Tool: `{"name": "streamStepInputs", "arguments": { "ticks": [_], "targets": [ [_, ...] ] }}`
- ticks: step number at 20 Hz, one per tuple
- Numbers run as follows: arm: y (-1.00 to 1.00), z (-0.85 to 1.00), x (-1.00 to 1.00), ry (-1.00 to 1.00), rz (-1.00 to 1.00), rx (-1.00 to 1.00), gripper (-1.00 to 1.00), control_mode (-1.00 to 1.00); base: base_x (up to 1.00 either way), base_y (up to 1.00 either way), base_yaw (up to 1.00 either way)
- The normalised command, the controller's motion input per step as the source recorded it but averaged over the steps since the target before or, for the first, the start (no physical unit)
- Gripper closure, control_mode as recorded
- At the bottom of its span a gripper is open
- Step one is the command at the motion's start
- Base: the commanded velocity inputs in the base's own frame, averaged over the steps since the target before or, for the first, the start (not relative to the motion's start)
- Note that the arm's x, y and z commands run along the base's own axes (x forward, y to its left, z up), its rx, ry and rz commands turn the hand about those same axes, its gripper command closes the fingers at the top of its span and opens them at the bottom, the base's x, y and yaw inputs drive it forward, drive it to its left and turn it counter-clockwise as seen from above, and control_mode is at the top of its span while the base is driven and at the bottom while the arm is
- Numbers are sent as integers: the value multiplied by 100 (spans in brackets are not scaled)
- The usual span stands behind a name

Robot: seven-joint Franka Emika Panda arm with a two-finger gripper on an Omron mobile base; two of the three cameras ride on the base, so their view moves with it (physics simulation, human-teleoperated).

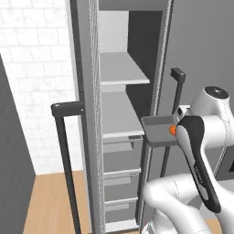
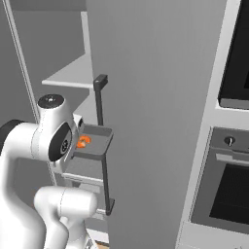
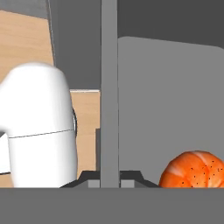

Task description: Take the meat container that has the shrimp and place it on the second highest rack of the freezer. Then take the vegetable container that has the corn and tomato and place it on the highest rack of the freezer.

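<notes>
Our end effector [image 3: 109,181] is closed tight on the rim of the meat container [image 1: 157,130], its jaws pinching the thin wall that runs up the middle of the hand view. We hold the dark tray level in the air, just in front of the open freezer [image 1: 119,114], near the edge of a pale shelf [image 1: 119,116] and beside a dark door handle [image 1: 177,87]. The shrimp [image 3: 195,169] lies inside the tray, close to our grip.
</notes>
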Motion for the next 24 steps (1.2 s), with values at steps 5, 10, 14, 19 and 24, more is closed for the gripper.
{"name": "streamStepInputs", "arguments": {
  "ticks": [5,10,14,19,24],
  "targets": [
    [0,0,0,0,0,0,100,100,44,33,-11],
    [0,0,0,0,0,0,100,100,36,33,-9],
    [0,0,0,0,0,0,100,100,0,40,-4],
    [0,0,0,0,0,0,100,100,0,37,-1],
    [0,0,0,0,0,0,100,100,0,38,-1]
  ]
}}
